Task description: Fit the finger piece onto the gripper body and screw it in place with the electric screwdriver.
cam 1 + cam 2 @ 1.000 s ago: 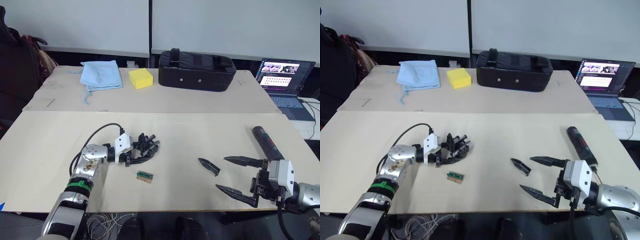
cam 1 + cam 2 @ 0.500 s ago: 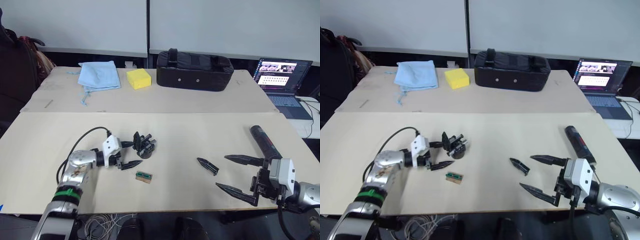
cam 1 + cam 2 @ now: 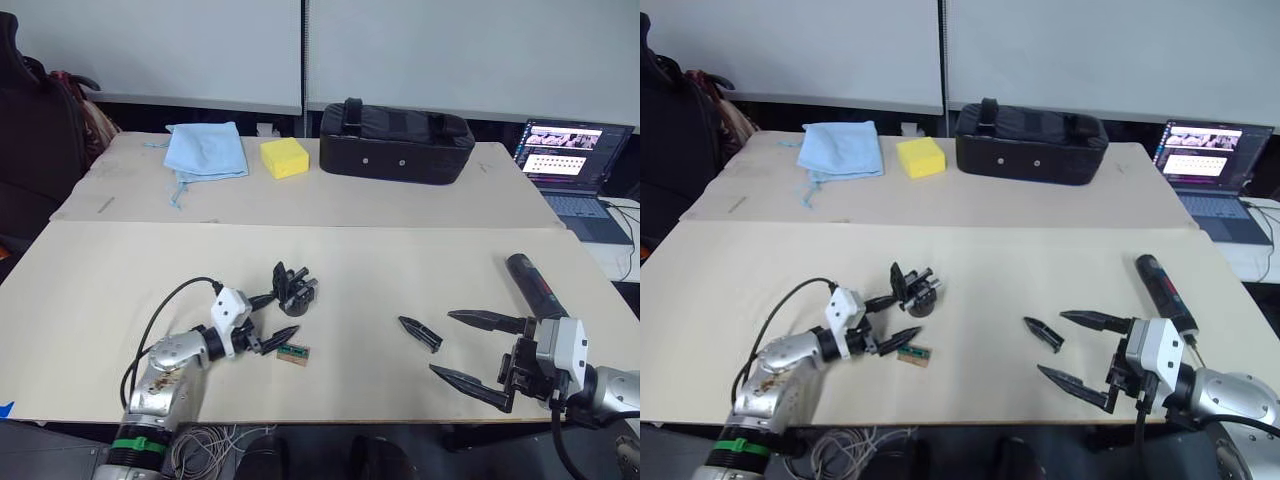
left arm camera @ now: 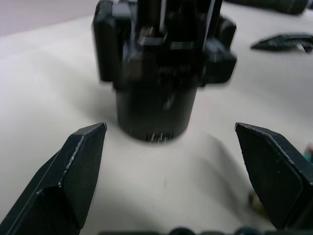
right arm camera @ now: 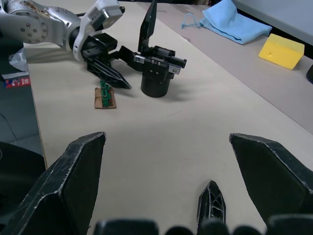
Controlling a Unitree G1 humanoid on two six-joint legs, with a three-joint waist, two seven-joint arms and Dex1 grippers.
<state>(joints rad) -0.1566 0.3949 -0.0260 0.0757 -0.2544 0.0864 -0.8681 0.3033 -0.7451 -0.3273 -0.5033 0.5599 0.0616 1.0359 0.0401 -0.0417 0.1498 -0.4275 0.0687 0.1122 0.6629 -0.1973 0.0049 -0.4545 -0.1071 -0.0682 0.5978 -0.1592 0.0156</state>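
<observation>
The gripper body [image 3: 292,290] stands upright on the counter [image 3: 400,260], just beyond the left pincer [image 3: 274,318], which gapes wide and empty. The finger piece [image 3: 419,333] lies right of centre, near the wide, empty right pincer [image 3: 465,347]; the electric screwdriver [image 3: 532,283] lies far right

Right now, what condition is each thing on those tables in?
left gripper: open, empty
right gripper: open, empty
gripper body: standing upright, free
finger piece: lying loose
electric screwdriver: lying flat
black case: zipped shut
laptop: open, screen lit
blue cloth: folded, lying flat
</observation>
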